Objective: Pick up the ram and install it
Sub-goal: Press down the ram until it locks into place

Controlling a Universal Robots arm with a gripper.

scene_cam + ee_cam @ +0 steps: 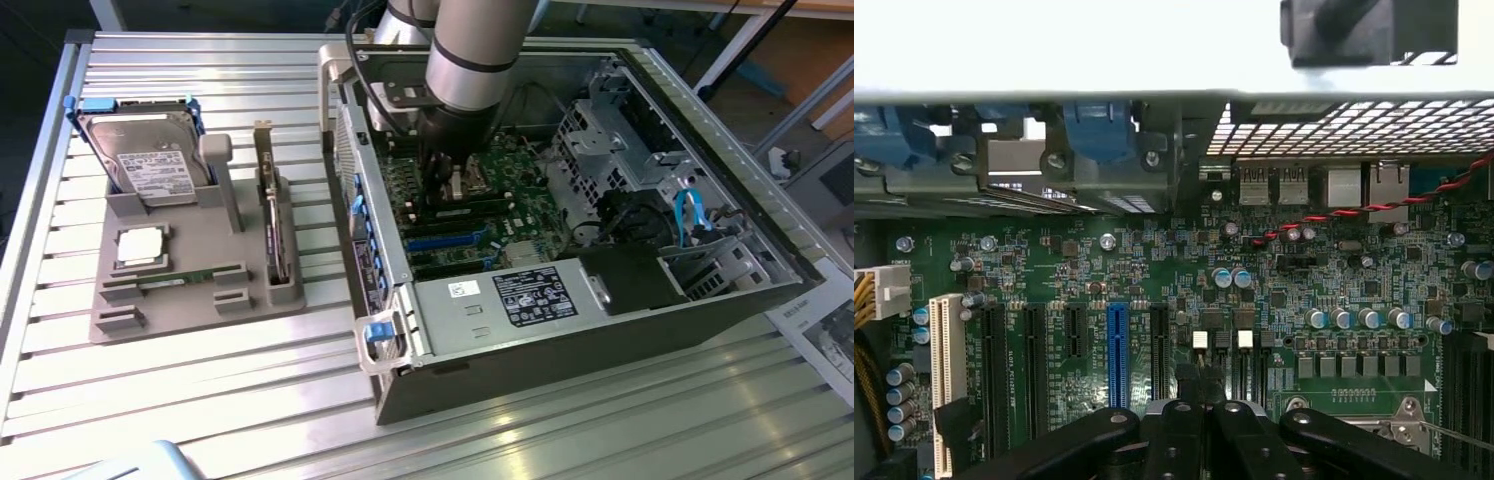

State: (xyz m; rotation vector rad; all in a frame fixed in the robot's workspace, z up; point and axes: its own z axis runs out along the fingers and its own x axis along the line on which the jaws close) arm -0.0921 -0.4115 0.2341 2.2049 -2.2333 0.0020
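My gripper [445,192] is down inside the open computer case [694,330], close over the green motherboard [1154,265]. In the wrist view the black fingers [1179,430] of the gripper [1200,405] stand shut together just above narrow dark slots with white latches [1200,340]. I cannot tell whether there is a ram stick between the fingertips. One ram [182,276], a thin green stick, stands on its long edge in the grey holder [200,305] outside the case, on the exterior view's left.
The holder also carries a hard drive [147,160], a square silver processor chip [140,247] and an upright expansion card [274,225]. Blue and black card slots [1117,350] lie beside the gripper. Red wires [1334,213] and drive cages [601,130] crowd the case.
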